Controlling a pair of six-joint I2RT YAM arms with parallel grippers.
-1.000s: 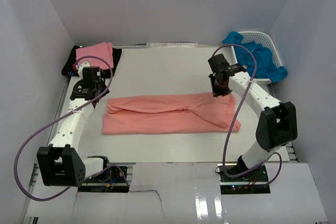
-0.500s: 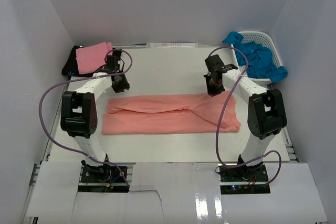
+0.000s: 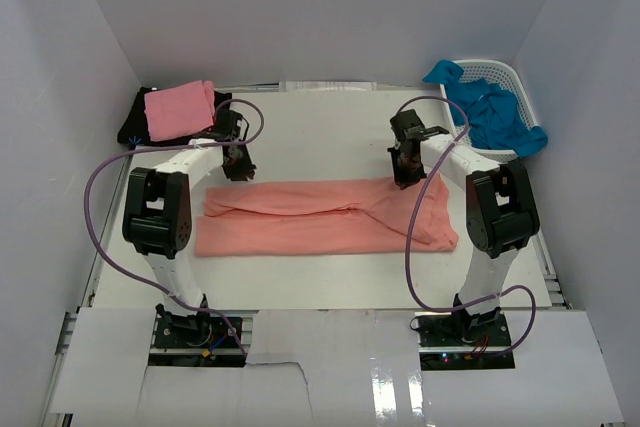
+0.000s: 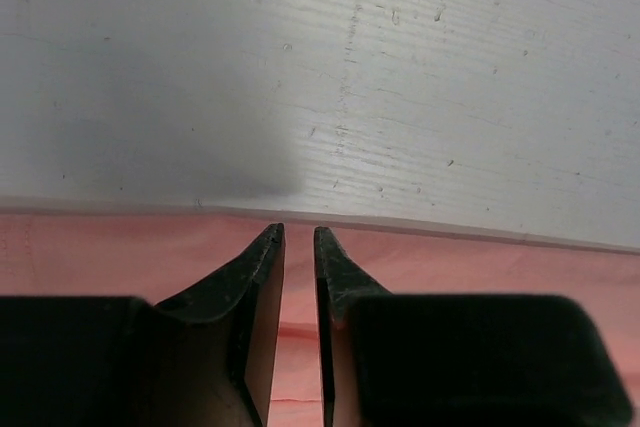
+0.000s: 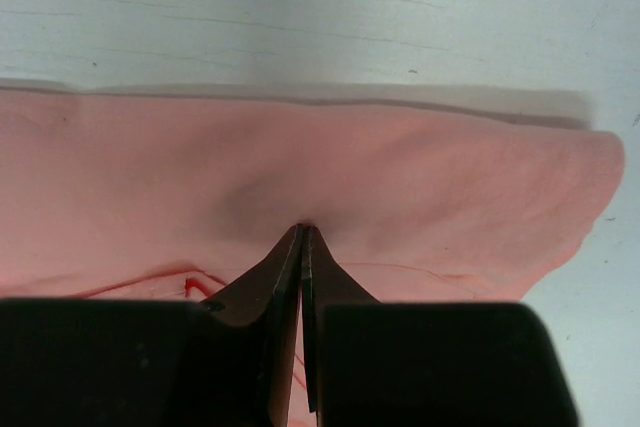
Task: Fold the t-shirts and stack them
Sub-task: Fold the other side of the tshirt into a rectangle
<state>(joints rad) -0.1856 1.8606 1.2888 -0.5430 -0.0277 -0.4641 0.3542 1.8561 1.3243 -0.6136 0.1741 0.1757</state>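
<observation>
1 far edge of the salmon t-shirt (image 3: 300, 219) sits near the shut, empty right pincer (image 5: 302, 231).

Salmon-coral t-shirt (image 3: 320, 215) folded into a long band before me, pink t-shirt (image 3: 178, 110) folded atop black t-shirt (image 3: 130, 129) far left, blue t-shirts (image 3: 495, 112) heaped far right

**Two white arms, purple cable everywhere**

Left arm (image 3: 185, 159) and right arm (image 3: 470, 164) are twins: white tube links with chunky black joint blocks (image 3: 157, 212). A thin purple cable (image 3: 86, 202) loops off each one. The bases (image 3: 195, 332) at the bottom of the frame show bare wiring. Fingers (image 4: 255, 277) are matte black wedges with pointed tips.
</observation>
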